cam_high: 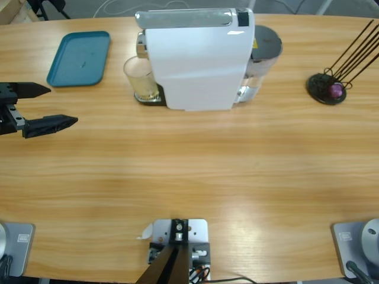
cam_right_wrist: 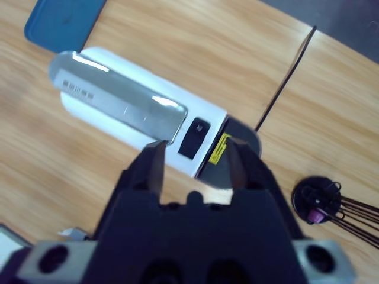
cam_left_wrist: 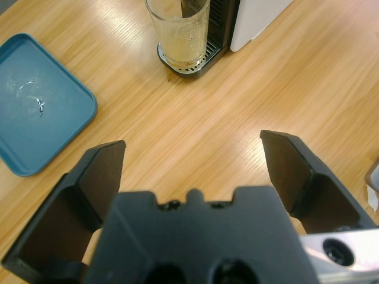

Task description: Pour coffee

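A clear tumbler [cam_high: 141, 80] [cam_left_wrist: 177, 32] stands on the drip grate under the spout of the white coffee machine [cam_high: 195, 59] [cam_right_wrist: 136, 112]. Pale tan coffee [cam_high: 145, 92] [cam_left_wrist: 180, 52] fills a good part of it. My left gripper [cam_high: 62, 105] [cam_left_wrist: 192, 142] hovers at the table's left edge, open wide and empty, pointing toward the tumbler from some distance. In its wrist view my right gripper [cam_right_wrist: 195, 148] looks down on the machine's top from well above, jaws a small gap apart with nothing between them. It does not show in the high view.
A teal tray [cam_high: 80, 58] [cam_left_wrist: 35, 106] lies at the back left, beside the tumbler. A black wire capsule holder [cam_high: 327, 89] [cam_right_wrist: 320, 201] with a purple capsule [cam_high: 336, 90] stands at the right. Bare wood stretches across the front of the table.
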